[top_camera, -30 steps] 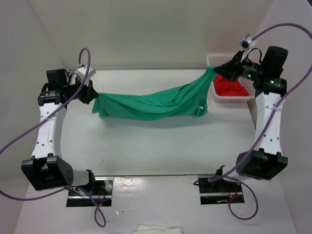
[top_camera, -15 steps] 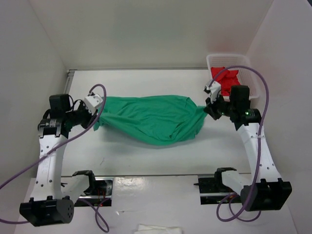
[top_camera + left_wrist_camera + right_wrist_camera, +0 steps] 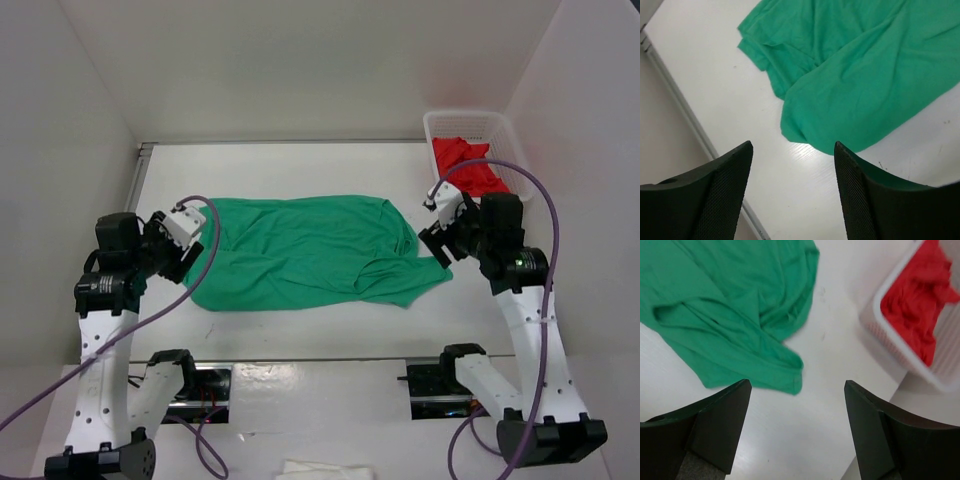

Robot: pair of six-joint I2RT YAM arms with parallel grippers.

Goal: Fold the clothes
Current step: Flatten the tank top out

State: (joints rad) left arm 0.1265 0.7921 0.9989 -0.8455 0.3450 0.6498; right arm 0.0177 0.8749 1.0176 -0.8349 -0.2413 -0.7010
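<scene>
Top external, green T-shirt flat, red garment in basket

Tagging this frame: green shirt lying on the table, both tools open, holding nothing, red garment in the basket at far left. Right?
Not quite: the basket with the red garment is at far right, as the top external view shows. The rest holds: green shirt lying on the table, left tool and right tool open, holding nothing.
</scene>
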